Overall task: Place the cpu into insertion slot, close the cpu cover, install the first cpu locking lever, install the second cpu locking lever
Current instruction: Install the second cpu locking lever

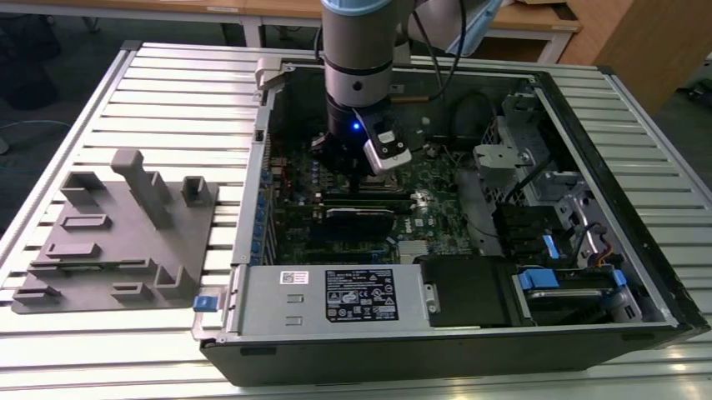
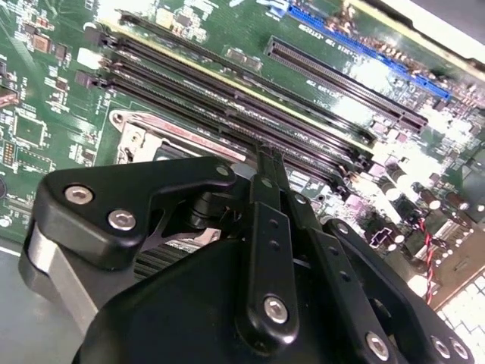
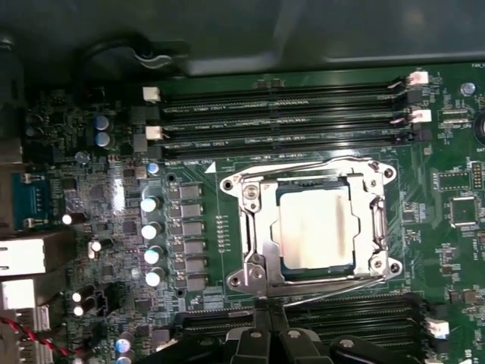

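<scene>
A: What is the pincer [image 2: 265,155] doing?

B: In the second wrist view its black metal fingers [image 2: 267,205] are pressing together into one thin tip. They are pinching nothing. The tip is hanging just above the shiny edge of the insertion slot [image 2: 148,136].

A: Where is the cpu [image 3: 317,228]?

B: In the first wrist view it is lying flat inside the insertion slot [image 3: 258,199]. It is a square chip with a dull grey top, and its sides are running even with the sides of the slot.

A: And the cpu cover [image 3: 362,227]?

B: It is a thin silvery frame with a hole in the middle. It is lying down over the chip, so the grey top is showing through the hole. Thin wire levers [image 3: 326,290] are running along the sides of the frame. I cannot tell if they are hooked.

A: What is around it?

B: A green circuit board [image 3: 455,258], with long black memory slots [image 3: 280,114] on both sides of the slot. In the exterior view the arm [image 1: 358,67] is reaching down into an open computer case [image 1: 445,333]. The case is sitting on a ribbed metal tabletop [image 1: 178,92], beside a grey holder block [image 1: 112,233].
</scene>
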You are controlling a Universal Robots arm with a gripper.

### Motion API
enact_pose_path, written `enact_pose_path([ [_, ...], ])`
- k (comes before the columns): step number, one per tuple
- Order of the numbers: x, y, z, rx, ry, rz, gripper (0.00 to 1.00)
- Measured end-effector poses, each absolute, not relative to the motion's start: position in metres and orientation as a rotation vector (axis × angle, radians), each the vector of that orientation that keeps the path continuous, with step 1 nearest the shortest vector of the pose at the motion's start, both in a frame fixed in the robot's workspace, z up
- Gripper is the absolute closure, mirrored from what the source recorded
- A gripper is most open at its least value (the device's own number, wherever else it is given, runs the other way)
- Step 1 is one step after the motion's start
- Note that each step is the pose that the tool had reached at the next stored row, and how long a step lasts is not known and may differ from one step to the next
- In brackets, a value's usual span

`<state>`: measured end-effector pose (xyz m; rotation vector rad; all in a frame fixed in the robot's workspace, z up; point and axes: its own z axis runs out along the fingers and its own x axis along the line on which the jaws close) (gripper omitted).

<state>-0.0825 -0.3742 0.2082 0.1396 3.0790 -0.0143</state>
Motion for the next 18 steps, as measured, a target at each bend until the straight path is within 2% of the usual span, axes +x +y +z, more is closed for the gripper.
enact_pose_path([
  [18, -0.0918, -0.3702, 0.2036, 0.152, 3.075, 0.022, 0.89],
])
